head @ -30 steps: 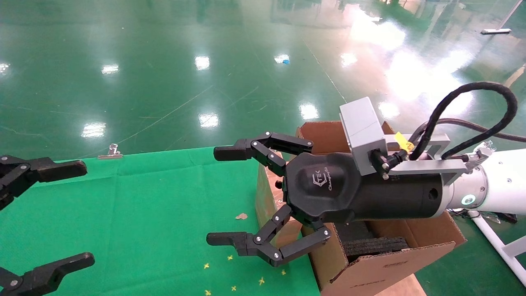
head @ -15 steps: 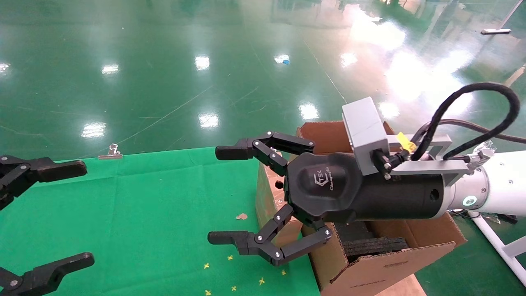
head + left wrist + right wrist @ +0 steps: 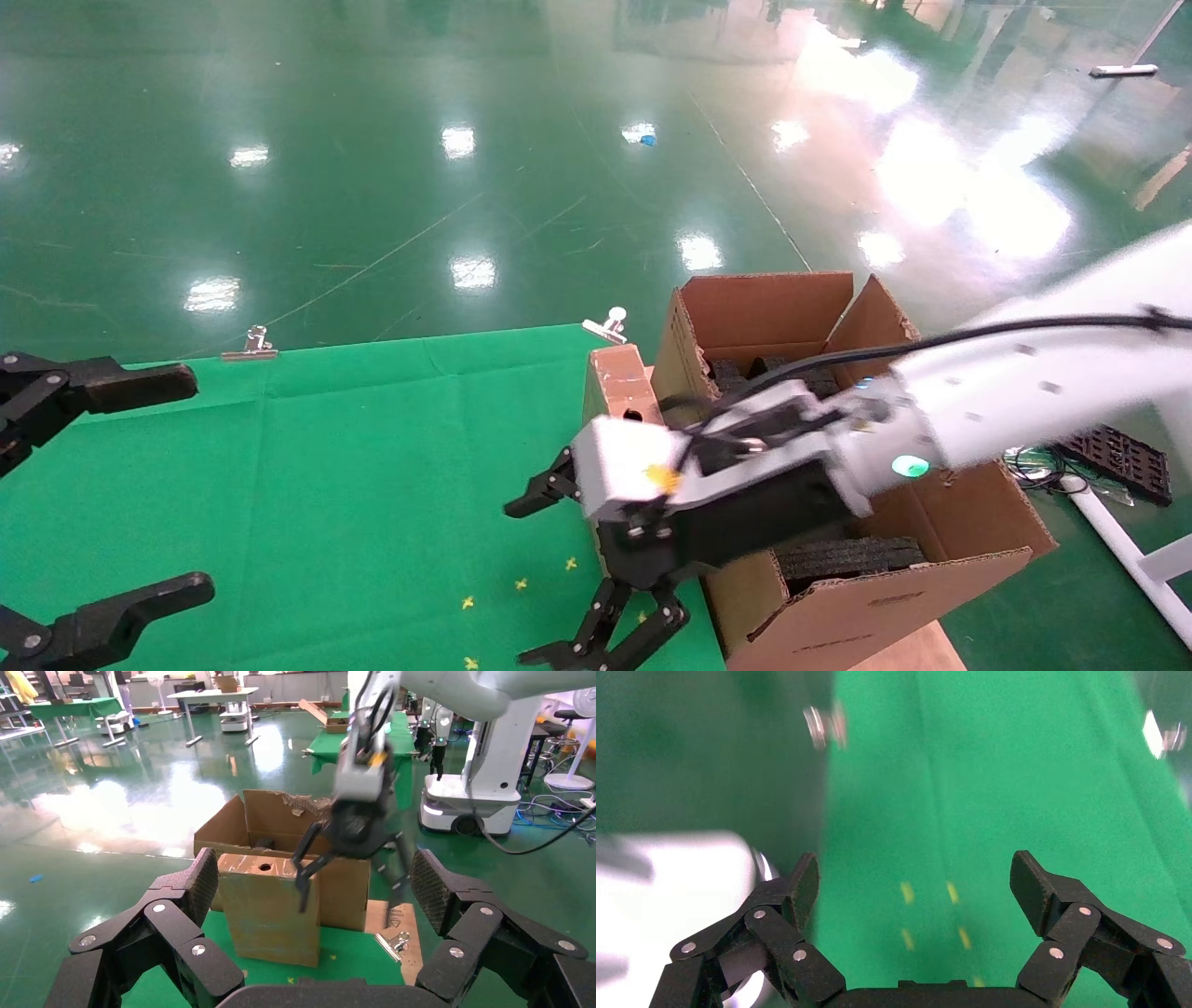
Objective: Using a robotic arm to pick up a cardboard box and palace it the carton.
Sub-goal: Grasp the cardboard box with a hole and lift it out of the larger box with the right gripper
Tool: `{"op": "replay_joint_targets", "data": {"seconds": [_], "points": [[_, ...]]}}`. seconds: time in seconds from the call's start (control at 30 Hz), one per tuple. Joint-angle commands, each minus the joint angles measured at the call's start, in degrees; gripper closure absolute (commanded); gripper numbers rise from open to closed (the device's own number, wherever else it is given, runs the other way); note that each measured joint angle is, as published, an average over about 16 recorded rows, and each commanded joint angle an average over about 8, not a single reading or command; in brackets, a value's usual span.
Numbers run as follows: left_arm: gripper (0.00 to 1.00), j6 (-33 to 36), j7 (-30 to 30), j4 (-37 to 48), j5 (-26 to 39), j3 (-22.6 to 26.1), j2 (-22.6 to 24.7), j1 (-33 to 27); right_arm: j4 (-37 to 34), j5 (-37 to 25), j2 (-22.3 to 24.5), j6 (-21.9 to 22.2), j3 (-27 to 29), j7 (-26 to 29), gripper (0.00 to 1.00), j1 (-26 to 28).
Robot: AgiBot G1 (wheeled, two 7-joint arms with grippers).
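Observation:
The small cardboard box (image 3: 617, 375) stands upright at the green cloth's right edge, against the carton (image 3: 759, 308), its round hole on top. The left wrist view shows the box (image 3: 260, 913) in front of the carton (image 3: 281, 818). Black foam (image 3: 843, 559) lies inside the carton. The white robotic arm (image 3: 1015, 391) reaches down over the carton's left wall. My right gripper (image 3: 526, 582) is open and empty, fingers slanting down over the cloth on the near side of the box, not around it. My left gripper (image 3: 197, 483) is open and empty at the far left.
Green cloth (image 3: 326, 466) covers the table, with yellow marks (image 3: 521, 584) under my right gripper. Binder clips (image 3: 250, 345) (image 3: 607, 326) sit on its far edge. A black foam piece (image 3: 1113, 457) and a white stand lie on the floor right of the carton.
My right arm has swung down and turned, from level above the carton's left wall to fingers slanting down beside the small box, uncovering box and carton. The left gripper has not moved.

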Motion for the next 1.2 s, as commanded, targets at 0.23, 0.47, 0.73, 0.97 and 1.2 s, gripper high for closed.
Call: {"op": "replay_joint_targets", "data": {"seconds": [0.23,0.47,0.73,0.97,1.2], "points": [[0.0,0.0,0.0,0.0,0.0,0.0,0.0,0.0,-0.5,-13.1,-6.2,-1.3,-14.2,9.4,0.0,16.7],[0.0,0.0,0.0,0.0,0.0,0.0,0.0,0.0,-1.2,-14.1,-8.5,-1.6,-25.7,12.6,0.0,30.2],[0.0,0.0,0.0,0.0,0.0,0.1,0.0,0.0,-1.5,-14.6,-9.1,-1.1,-38.5,12.6,0.0,36.8],[0.0,0.0,0.0,0.0,-0.1,0.1,0.0,0.0,-1.5,-13.2,-9.1,-0.3,-44.1,13.8,0.0,37.9],[0.0,0.0,0.1,0.0,-0.1,0.1,0.0,0.0,-3.5,-12.8,-9.0,0.9,-46.0,18.2,0.0,39.4]]}}
